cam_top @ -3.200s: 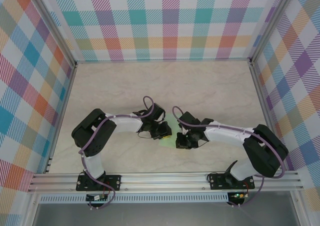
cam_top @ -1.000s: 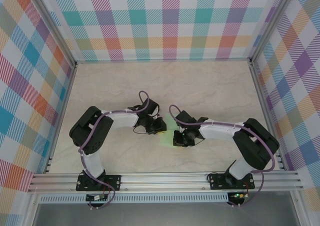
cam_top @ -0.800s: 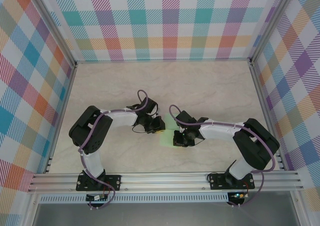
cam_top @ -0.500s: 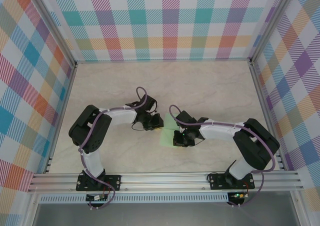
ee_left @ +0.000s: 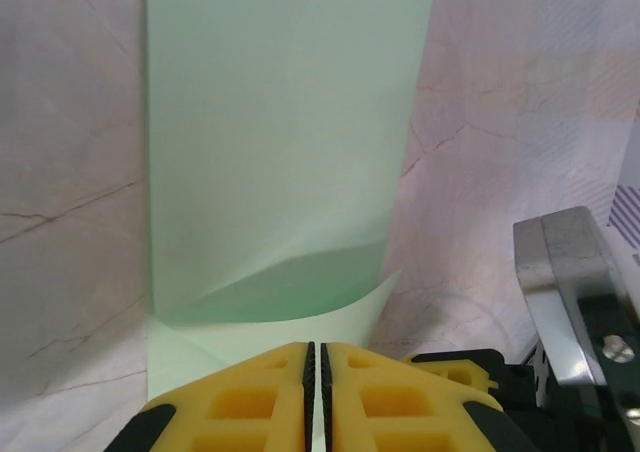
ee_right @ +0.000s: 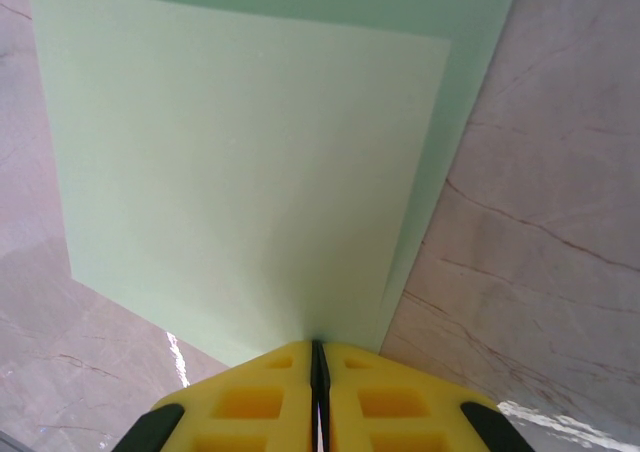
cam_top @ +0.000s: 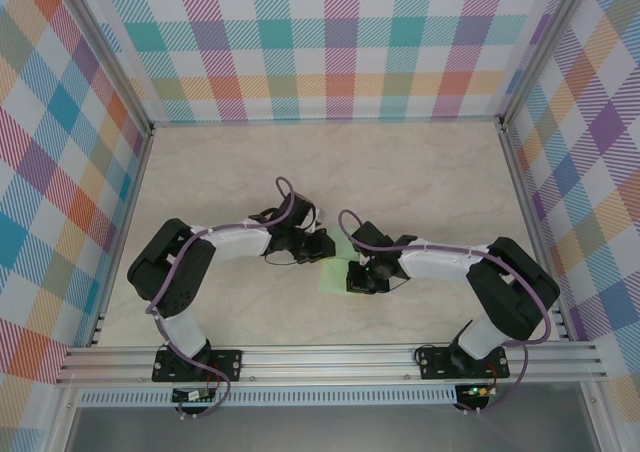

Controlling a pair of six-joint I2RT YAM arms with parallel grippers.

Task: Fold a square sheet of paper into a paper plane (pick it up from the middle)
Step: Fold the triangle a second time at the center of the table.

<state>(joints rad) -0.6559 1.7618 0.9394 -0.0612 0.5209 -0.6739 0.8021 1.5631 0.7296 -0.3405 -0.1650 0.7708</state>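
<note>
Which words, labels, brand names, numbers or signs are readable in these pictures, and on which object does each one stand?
No text can be read.
The square sheet of paper is blank, plain mint green.
The left gripper and the right gripper have plain yellow fingers with no marking.
The checked walls show only a pattern.
The small boards under the arm bases are too small to read.

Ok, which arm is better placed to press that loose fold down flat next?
Left, probably. The left fingers, shut, sit right at the rounded, uncreased fold of the square sheet of paper, while the right fingers pinch its other side, anchoring it.
</note>
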